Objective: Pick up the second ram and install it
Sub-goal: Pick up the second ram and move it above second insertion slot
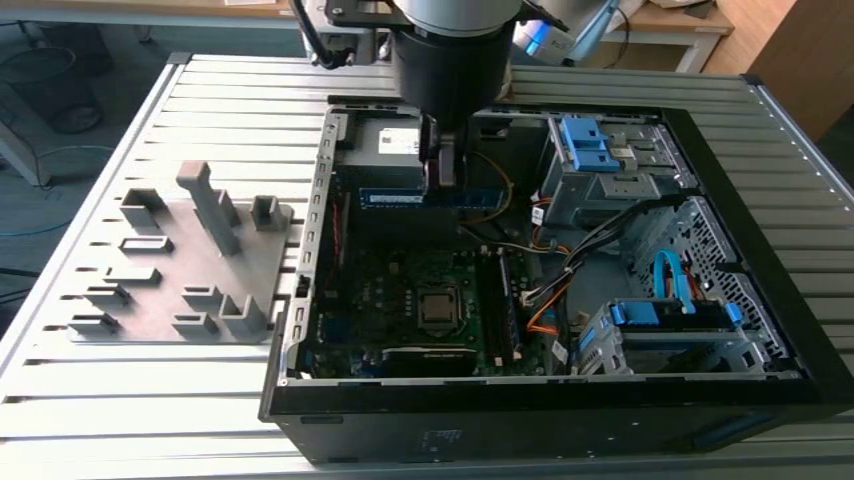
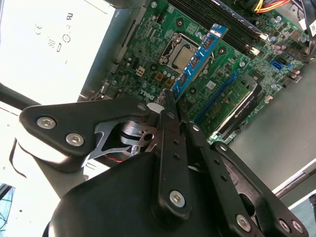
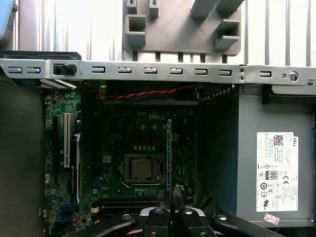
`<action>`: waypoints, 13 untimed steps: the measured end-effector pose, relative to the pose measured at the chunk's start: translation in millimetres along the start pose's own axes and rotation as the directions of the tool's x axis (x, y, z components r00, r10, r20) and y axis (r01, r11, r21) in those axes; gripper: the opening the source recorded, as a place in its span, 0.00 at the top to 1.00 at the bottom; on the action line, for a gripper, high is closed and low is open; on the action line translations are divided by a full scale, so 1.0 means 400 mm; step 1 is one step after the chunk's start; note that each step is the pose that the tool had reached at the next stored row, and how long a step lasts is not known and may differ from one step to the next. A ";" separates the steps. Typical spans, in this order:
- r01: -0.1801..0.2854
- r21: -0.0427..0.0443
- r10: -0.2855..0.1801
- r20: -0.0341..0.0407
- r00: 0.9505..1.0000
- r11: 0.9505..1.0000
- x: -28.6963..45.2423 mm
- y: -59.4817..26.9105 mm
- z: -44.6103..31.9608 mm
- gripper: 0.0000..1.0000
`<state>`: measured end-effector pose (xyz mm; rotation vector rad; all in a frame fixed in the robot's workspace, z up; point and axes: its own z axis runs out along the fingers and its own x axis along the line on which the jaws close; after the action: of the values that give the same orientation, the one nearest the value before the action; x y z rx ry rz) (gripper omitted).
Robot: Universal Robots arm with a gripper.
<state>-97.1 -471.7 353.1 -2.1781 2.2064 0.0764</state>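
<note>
Gripper (image 1: pixel 439 182) is pinching the second ram (image 1: pixel 387 198) between narrowed jaws, hovering at twelve o'clock of the processor socket (image 1: pixel 437 310).

The second ram (image 1: pixel 481 197) is blue with black chips. The motherboard (image 1: pixel 394 285) is green, the pincer (image 2: pixel 170 97) black, the tabletop (image 1: pixel 134 420) ribbed silver.

Black bar fingers (image 2: pixel 170 143), silver screws (image 2: pixel 177 198), dark wrist (image 1: pixel 451 60)

Power-supply box (image 3: pixel 247 158) — white label (image 3: pixel 276 172) with barcode, symbols and small print, none clearly readable. Motherboard (image 3: pixel 123 133) — small white lettering.
</note>
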 end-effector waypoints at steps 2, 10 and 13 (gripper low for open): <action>0.000 0.000 0.000 0.000 1.000 1.000 0.001 0.000 0.004 0.86; 0.000 0.000 0.000 0.000 1.000 1.000 0.003 0.000 0.016 0.86; 0.000 0.000 0.000 0.000 1.000 1.000 0.004 0.000 0.025 0.86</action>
<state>-97.1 -472.6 342.9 -2.1782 2.2065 0.0763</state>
